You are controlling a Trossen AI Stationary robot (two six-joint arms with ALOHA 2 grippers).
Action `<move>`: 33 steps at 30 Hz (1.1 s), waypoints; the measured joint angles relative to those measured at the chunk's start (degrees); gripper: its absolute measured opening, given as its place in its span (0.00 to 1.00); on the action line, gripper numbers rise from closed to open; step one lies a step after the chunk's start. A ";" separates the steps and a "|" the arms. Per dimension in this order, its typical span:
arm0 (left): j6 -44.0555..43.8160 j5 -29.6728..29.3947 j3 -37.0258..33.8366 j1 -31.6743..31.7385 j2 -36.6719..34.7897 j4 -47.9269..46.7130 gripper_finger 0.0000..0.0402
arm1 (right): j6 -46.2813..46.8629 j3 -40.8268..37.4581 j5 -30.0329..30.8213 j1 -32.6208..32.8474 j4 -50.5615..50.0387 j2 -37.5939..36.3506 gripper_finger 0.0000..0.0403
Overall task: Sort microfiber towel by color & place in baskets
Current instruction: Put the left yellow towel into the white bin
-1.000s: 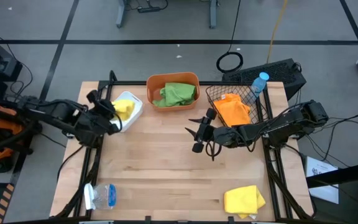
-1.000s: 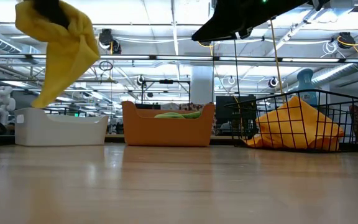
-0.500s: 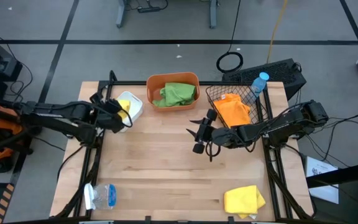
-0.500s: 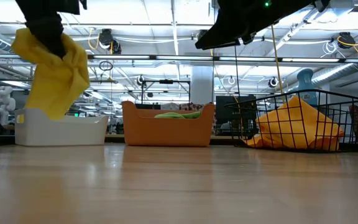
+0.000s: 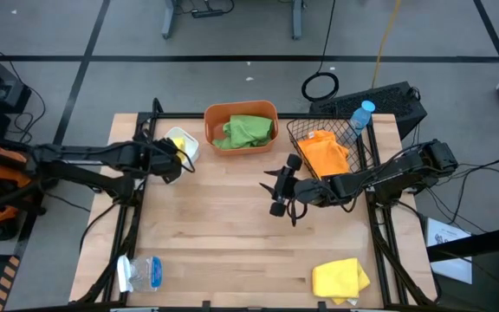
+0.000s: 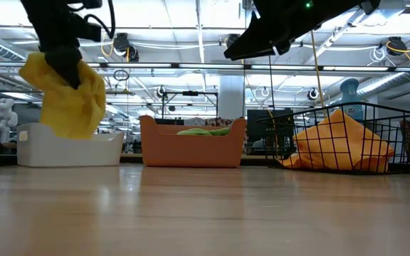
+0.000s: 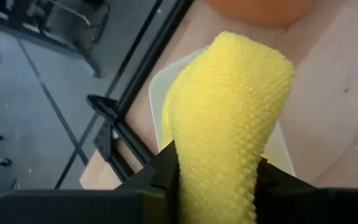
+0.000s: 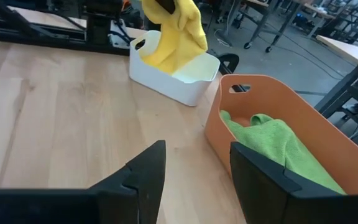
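Left gripper [image 5: 173, 157] clamped on a bright yellow microfiber towel [image 6: 66, 99], hanging over the white rounded plastic tub [image 6: 70, 148] at the worktop's far-left corner.
To do it well, lower until the cloth's bulk sits inside the walls, then let go, so nothing drapes over the rim. Right gripper [image 5: 277, 189] waits mid-table, fingers apart; another yellow towel [image 5: 340, 279] lies by the near-right edge.

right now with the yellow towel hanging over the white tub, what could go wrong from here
The left gripper holds the yellow towel over the white tub, and the cloth hangs near the tub's wall. If released now, part may drape over the rim or fall outside.

A second yellow towel lies at the table's near edge, close enough that a clumsy grab might push it off. The right gripper hangs open mid-table.
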 joint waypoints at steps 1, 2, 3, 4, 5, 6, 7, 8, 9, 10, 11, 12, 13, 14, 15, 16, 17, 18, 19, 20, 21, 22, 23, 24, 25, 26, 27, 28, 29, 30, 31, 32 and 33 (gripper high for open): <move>0.47 0.55 -0.30 0.61 0.16 0.10 0.27 | 0.00 0.00 -0.08 0.02 -0.26 0.00 0.42; 0.64 0.77 -0.54 1.12 0.28 0.26 0.29 | -0.02 0.00 -0.11 0.02 -0.40 0.00 0.42; 0.82 0.79 -0.90 1.66 0.32 0.74 0.31 | 0.00 0.00 -0.11 0.00 -0.47 0.00 0.42; 0.86 0.81 -1.30 2.23 0.32 0.98 0.33 | 0.00 0.00 -0.11 0.00 -0.50 0.00 0.42; 1.07 0.81 -1.79 2.88 0.32 0.93 0.35 | 0.00 0.00 -0.11 0.00 -0.51 0.00 0.42; 2.01 0.85 -2.23 3.52 0.32 0.87 0.37 | 0.00 0.00 -0.11 0.00 -0.54 0.00 0.42; 2.64 0.87 -2.66 4.05 0.32 0.85 0.39 | 0.00 0.00 -0.11 0.00 -0.54 0.00 0.42; 3.46 0.89 -3.02 4.62 0.32 0.86 0.42 | 0.00 0.00 -0.11 0.00 -0.54 0.00 0.42; 3.84 0.96 -3.24 5.22 0.33 0.80 0.45 | 0.00 0.00 -0.11 0.00 -0.54 0.00 0.42; 4.61 1.06 -3.26 5.84 0.34 0.85 0.47 | 0.00 0.00 -0.11 0.01 -0.55 0.00 0.42; 5.16 1.24 -3.24 6.40 0.32 1.12 0.50 | 0.00 0.00 -0.11 0.02 -0.59 0.00 0.42; 6.00 1.76 -3.24 6.85 0.32 1.53 0.52 | 0.00 0.00 -0.11 0.00 -0.61 0.00 0.42; 6.92 3.03 -3.24 7.25 0.32 2.27 0.54 | 0.00 0.00 -0.11 0.00 -0.61 0.00 0.42; 7.93 4.29 -3.24 7.65 0.32 3.09 0.57 | 0.00 0.00 -0.11 0.00 -0.65 0.00 0.42; 8.63 5.67 -3.24 7.95 0.32 3.79 0.59 | -0.01 0.00 -0.11 0.00 -0.65 0.00 0.42; 9.59 6.89 -3.24 8.27 0.32 4.34 0.60 | 0.00 0.00 -0.11 0.00 -0.68 0.00 0.42; 10.40 7.68 -3.24 8.49 0.32 5.07 0.62 | 0.00 0.00 -0.11 0.00 -0.68 0.00 0.42; 11.21 8.22 -3.24 8.65 0.32 5.88 0.63 | 0.00 0.00 -0.11 0.02 -0.72 0.00 0.42; 11.76 8.40 -3.24 8.73 0.32 6.57 0.64 | 0.00 0.00 -0.11 0.02 -0.72 0.00 0.42; 12.48 8.46 -3.24 8.82 0.32 7.18 0.65 | 0.00 0.00 -0.11 0.00 -0.74 0.00 0.42; 12.73 8.50 -3.24 8.90 0.32 7.74 0.65 | 0.00 0.00 -0.11 0.00 -0.76 0.00 0.42; 12.69 8.57 -3.24 8.92 0.32 8.15 0.64 | 0.00 0.00 -0.11 0.00 -0.87 0.00 0.42; 12.40 8.64 -3.24 8.95 0.32 8.18 0.64 | 0.00 0.00 -0.10 0.00 -1.07 0.00 0.42; 12.00 8.66 -3.24 8.96 0.32 7.97 0.63 | 0.02 0.00 -0.10 0.01 -1.39 0.00 0.42; 10.94 8.66 -3.24 8.96 0.32 7.73 0.61 | 0.13 0.00 -0.10 0.01 -1.66 0.00 0.42; 9.70 8.66 -3.24 8.96 0.42 7.50 0.59 | 0.38 0.00 -0.10 0.00 -1.95 0.00 0.42; 8.63 8.66 -3.21 9.02 0.62 7.09 0.57 | 0.49 0.00 -0.10 0.00 -2.24 0.00 0.42; 7.78 8.76 -3.21 9.32 0.77 6.39 0.54 | 0.62 0.00 -0.09 0.00 -2.34 0.00 0.42; 6.94 9.17 -3.21 9.71 0.97 5.39 0.51 | 0.66 0.00 -0.09 0.00 -2.34 0.00 0.42; 6.44 10.08 -3.21 10.24 1.27 4.42 0.47 | 0.66 0.00 -0.09 0.00 -2.34 0.00 0.42; 6.28 11.62 -3.21 10.86 1.74 3.59 0.42 | 0.68 0.00 -0.09 0.00 -2.32 0.00 0.42; 6.19 13.46 -3.21 11.47 2.42 2.87 0.37 | 0.66 0.00 -0.09 0.00 -2.32 0.00 0.42; 5.61 14.58 -3.21 12.07 3.18 2.57 0.30 | 0.66 0.00 -0.09 0.00 -2.32 0.00 0.42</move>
